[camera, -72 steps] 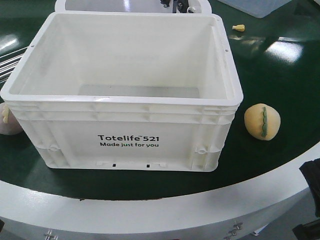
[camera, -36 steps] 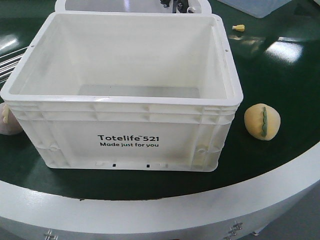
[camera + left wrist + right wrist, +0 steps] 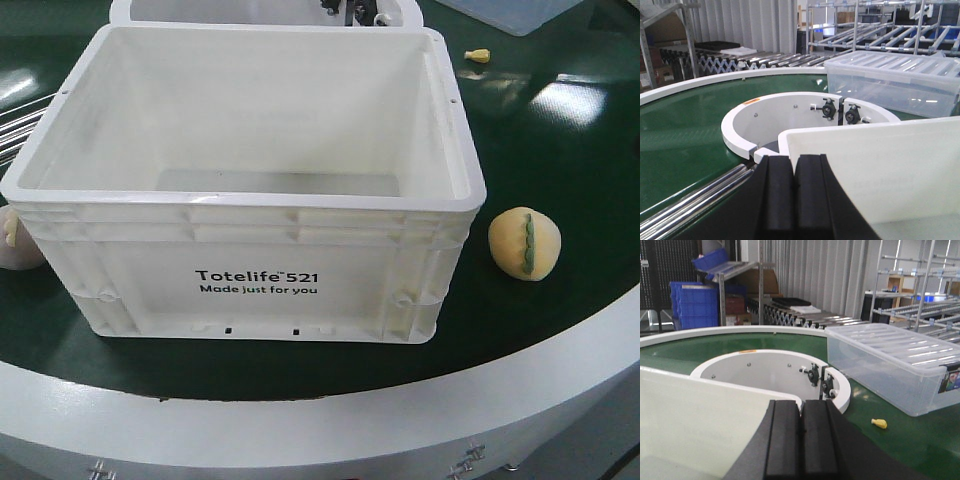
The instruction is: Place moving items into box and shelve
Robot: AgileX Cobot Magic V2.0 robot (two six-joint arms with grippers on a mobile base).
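Note:
The white box (image 3: 250,270) printed "Totelife 521" stands open in the middle of the green belt, and nothing shows inside it. A round yellow item with a green stripe (image 3: 524,243) lies to its right. A pale item (image 3: 14,243) peeks out at its left side. A small yellow item (image 3: 479,55) lies further back on the right. Neither gripper shows in the front view. My left gripper (image 3: 793,159) is shut and empty, with the box's wall (image 3: 880,170) to its right. My right gripper (image 3: 801,404) is shut and empty, with the box's wall (image 3: 700,415) to its left.
A clear plastic bin (image 3: 890,360) sits on the belt behind the box at the right. A white ring with black knobs (image 3: 790,115) marks the belt's centre. Steel rails (image 3: 695,200) run along the left. The white outer rim (image 3: 300,420) is in front.
A dark part of my right arm at the lower right of the front view earlier has left the frame. The box and items have not moved.

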